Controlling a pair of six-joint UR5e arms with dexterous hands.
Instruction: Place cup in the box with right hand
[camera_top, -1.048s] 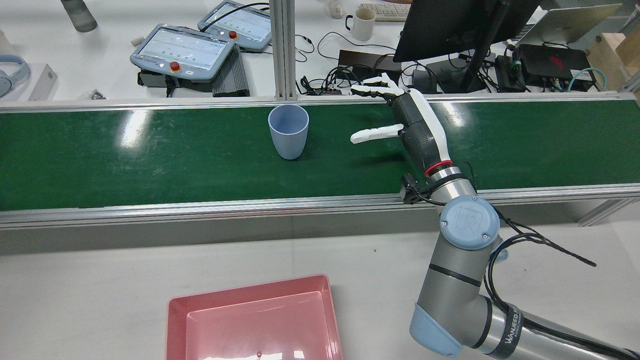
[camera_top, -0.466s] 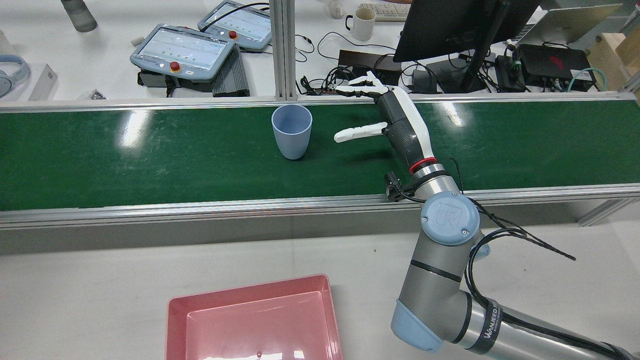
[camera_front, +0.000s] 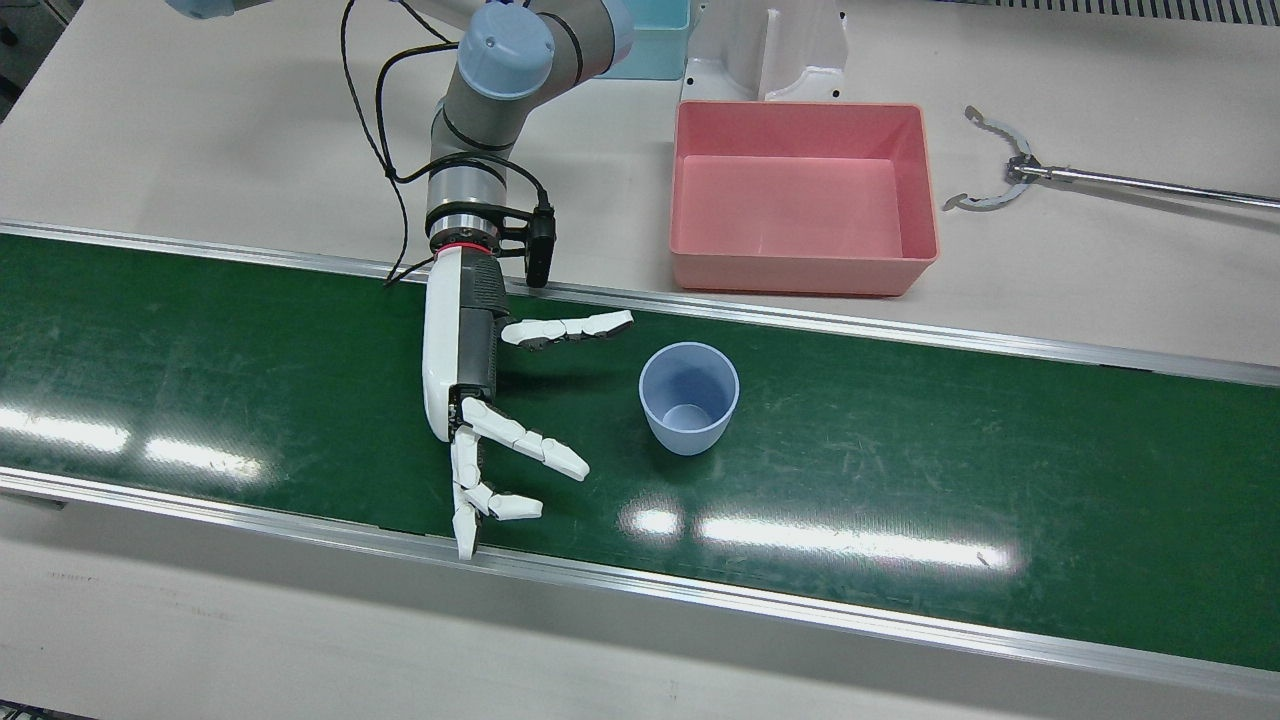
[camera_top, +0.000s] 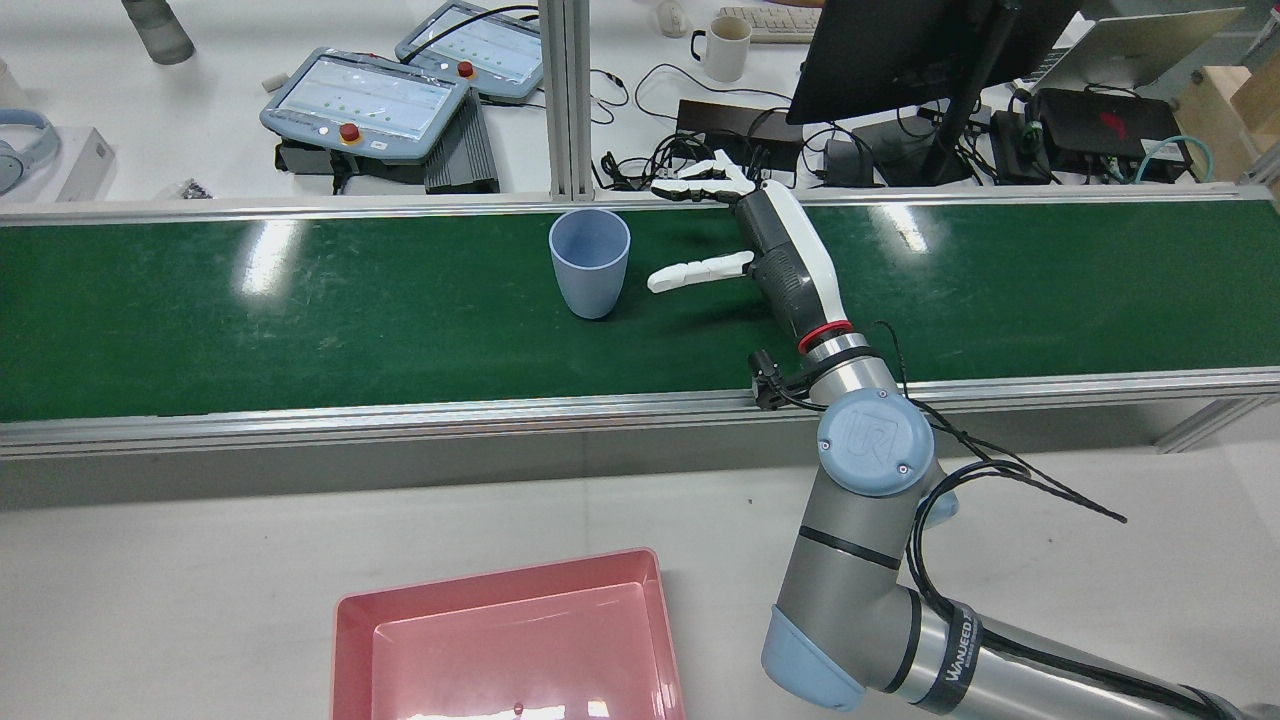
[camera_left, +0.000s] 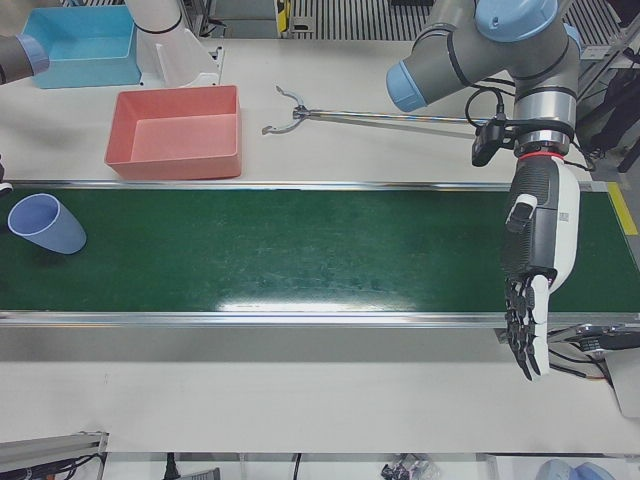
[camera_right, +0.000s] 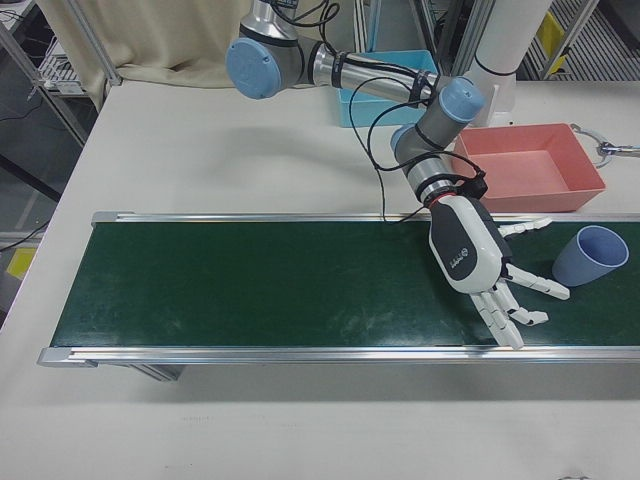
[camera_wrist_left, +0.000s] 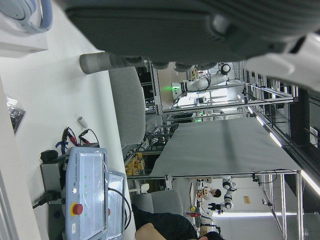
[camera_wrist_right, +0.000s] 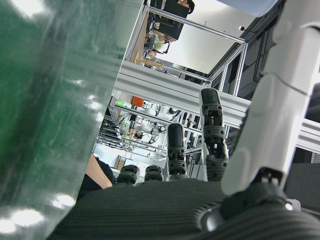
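The blue cup (camera_front: 689, 397) stands upright on the green belt (camera_front: 200, 380); the right hand (camera_front: 500, 420) is beside it, not touching — fingers spread wide, holding nothing; the pink box (camera_front: 805, 195) sits on the table behind the belt.

You've got a pale blue cup (camera_front: 689, 397) on the dark green belt (camera_front: 200, 380), a pink box (camera_front: 805, 195) upper centre, your white-and-black right hand (camera_front: 475, 395) left of the cup.

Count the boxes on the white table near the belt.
2. A pink box sits beside the belt, empty; a blue box stands further back, behind it by the pedestal. Others may lie outside the views.
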